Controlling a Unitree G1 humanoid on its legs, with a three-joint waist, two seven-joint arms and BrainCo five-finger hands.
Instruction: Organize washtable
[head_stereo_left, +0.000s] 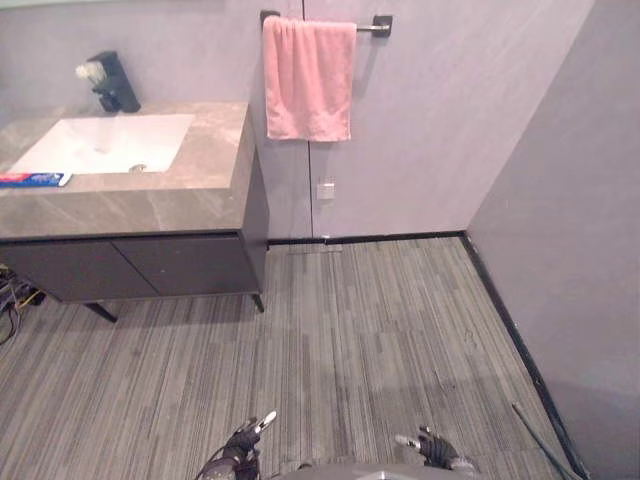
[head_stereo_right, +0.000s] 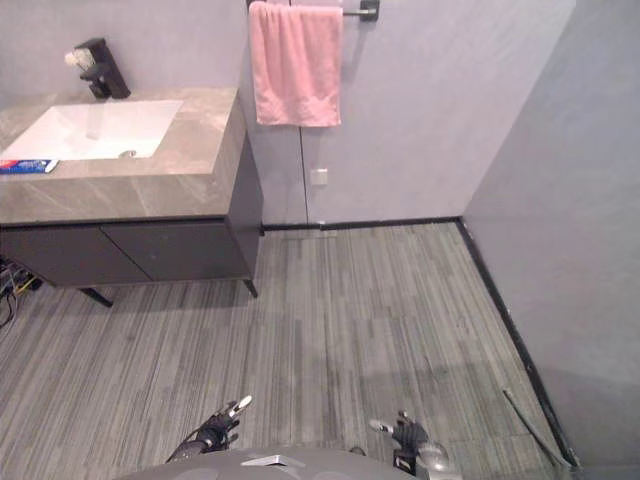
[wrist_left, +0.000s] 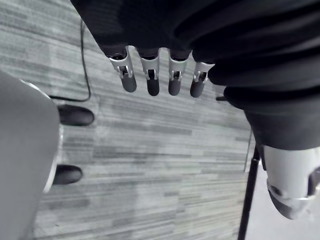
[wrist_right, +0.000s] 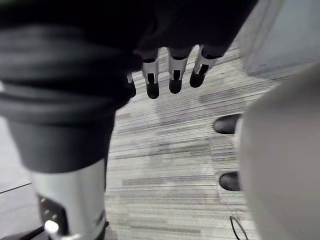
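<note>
Both hands sit low at the near edge of the head views, well apart, and the left hand (head_stereo_left: 243, 441) and the right hand (head_stereo_left: 432, 448) each hold nothing, their silver fingers (wrist_left: 149, 79) reaching out nearly straight in a loose row from under the dark ribbed cover (wrist_left: 210, 30).

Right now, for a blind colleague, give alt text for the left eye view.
Grey washtable with white sink, black faucet and toothpaste tube at left; pink towel hangs beside it. Left hand and right hand hang low, open.

A bathroom: stone-topped washtable (head_stereo_left: 150, 205) with white sink (head_stereo_left: 110, 142), black faucet (head_stereo_left: 110, 82), pink towel (head_stereo_left: 308, 78) on wall rail (head_stereo_left: 372, 24).
</note>
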